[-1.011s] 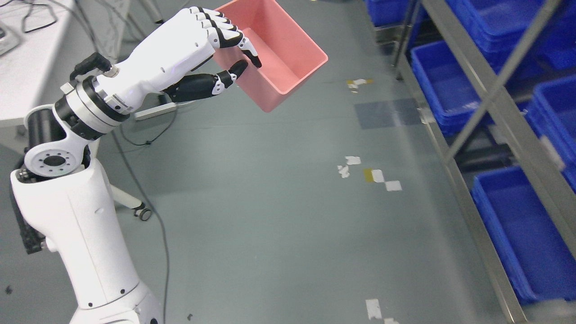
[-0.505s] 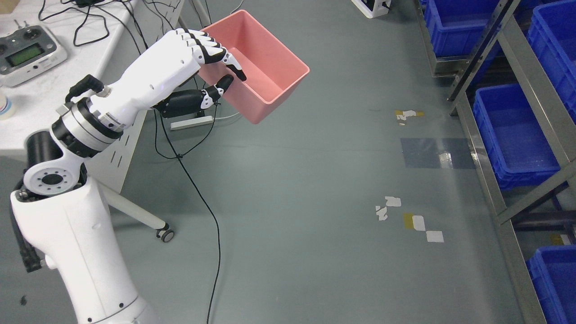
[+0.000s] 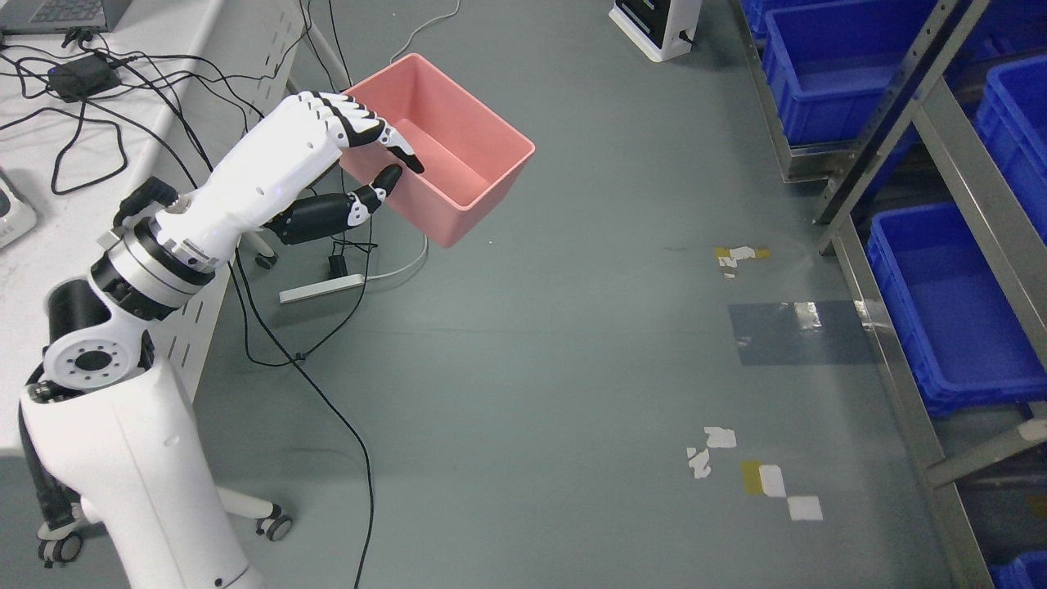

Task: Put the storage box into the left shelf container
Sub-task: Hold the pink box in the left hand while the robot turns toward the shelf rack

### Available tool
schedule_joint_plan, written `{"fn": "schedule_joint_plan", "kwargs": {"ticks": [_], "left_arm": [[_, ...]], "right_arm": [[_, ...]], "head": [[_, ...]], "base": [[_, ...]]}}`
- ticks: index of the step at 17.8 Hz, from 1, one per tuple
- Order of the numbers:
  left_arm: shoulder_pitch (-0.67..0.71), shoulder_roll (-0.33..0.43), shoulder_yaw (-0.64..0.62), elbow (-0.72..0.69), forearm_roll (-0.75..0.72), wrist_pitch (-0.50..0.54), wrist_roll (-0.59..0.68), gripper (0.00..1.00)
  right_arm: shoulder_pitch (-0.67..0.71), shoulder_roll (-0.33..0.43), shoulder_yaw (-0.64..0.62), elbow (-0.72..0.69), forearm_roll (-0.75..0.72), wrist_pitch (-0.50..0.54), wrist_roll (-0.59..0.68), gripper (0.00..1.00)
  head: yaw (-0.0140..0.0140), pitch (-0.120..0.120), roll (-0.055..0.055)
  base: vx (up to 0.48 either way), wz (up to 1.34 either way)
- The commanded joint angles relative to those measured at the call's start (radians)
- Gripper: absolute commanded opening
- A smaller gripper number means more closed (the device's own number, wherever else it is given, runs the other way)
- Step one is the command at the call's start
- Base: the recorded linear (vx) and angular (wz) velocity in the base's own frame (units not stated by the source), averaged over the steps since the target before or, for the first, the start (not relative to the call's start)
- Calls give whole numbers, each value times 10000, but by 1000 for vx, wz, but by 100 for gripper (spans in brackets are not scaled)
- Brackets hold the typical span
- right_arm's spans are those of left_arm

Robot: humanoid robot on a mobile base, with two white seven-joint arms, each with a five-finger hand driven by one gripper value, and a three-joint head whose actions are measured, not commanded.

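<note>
Left hand (image 3: pixel 348 159) carrying the pink storage box (image 3: pixel 442 159)

Fingers curl over the box's near wall, thumb beneath, holding it above the floor; blue shelf containers (image 3: pixel 949 311) sit well off beyond it. No readable writing.

Pink storage box (image 3: pixel 458 176), open-topped, empty, tilted, held aloft by its near wall in my left hand (image 3: pixel 327 155).

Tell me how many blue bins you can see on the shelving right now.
6, all on the rack at the right: two top centre-right, one top corner, one right edge, one mid-right, a sliver bottom right. More may be hidden off-frame.
</note>
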Motion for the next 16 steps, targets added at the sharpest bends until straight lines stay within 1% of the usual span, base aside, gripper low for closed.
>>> {"fn": "schedule_joint_plan", "kwargs": {"ticks": [1,3,13,16], "left_arm": [[335,176,5,87,-36,4,5,0],[320,176,-225,103,-51,4,5,0],[197,176,-579,103,-36,4,67,0],[166,176,-885,103,-51,4,112,0]], "right_arm": [[-186,-175,0,-175,0,-4,-3,99],[-186,-175,0,-175,0,-4,-3,99],[-186,-175,0,-175,0,-4,-3,99],[-186,-175,0,-175,0,-4,-3,99]], "head": [[0,0,0],[0,0,0],[0,0,0],[0,0,0]], "base": [[388,112],[382,144],[392,148],[385,-12]]}}
